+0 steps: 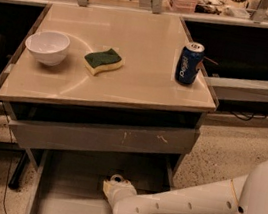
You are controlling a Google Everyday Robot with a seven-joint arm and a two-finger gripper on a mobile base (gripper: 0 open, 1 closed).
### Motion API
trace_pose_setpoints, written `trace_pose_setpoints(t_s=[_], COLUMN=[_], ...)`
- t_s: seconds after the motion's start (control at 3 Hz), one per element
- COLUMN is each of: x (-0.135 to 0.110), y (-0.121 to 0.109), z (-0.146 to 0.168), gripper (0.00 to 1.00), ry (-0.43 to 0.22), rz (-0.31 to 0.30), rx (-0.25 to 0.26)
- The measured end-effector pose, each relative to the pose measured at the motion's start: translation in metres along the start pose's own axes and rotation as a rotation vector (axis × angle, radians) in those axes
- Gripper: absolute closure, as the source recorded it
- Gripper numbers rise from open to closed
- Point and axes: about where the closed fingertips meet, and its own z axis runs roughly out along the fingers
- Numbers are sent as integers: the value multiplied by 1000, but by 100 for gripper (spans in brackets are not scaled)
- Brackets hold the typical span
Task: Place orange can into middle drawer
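The middle drawer [66, 197] stands pulled out below the table, a wide grey flat tray with low side walls. My white arm reaches in from the lower right, and my gripper [114, 186] is low over the drawer's floor near its middle, under the drawer front above. The orange can does not show in the camera view; it may be hidden behind the gripper's end.
On the tan tabletop [134, 43] are a white bowl [47, 47] at the left, a green and yellow sponge [103, 61] in the middle and a blue Pepsi can [189, 63] near the right edge. A grey scratched drawer front [104, 137] hangs above the open drawer.
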Motion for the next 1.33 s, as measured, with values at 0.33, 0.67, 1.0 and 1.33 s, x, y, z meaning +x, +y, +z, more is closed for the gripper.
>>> trace_pose_setpoints(t_s=[0.33,0.67,1.0,1.33], x=[1,1,1,1], y=[2,2,2,2], z=[0,0,0,0], gripper=[82,59,36,13], ry=[5,5,5,5], rz=[0,0,0,0], rx=[-7,-7,-7,-7])
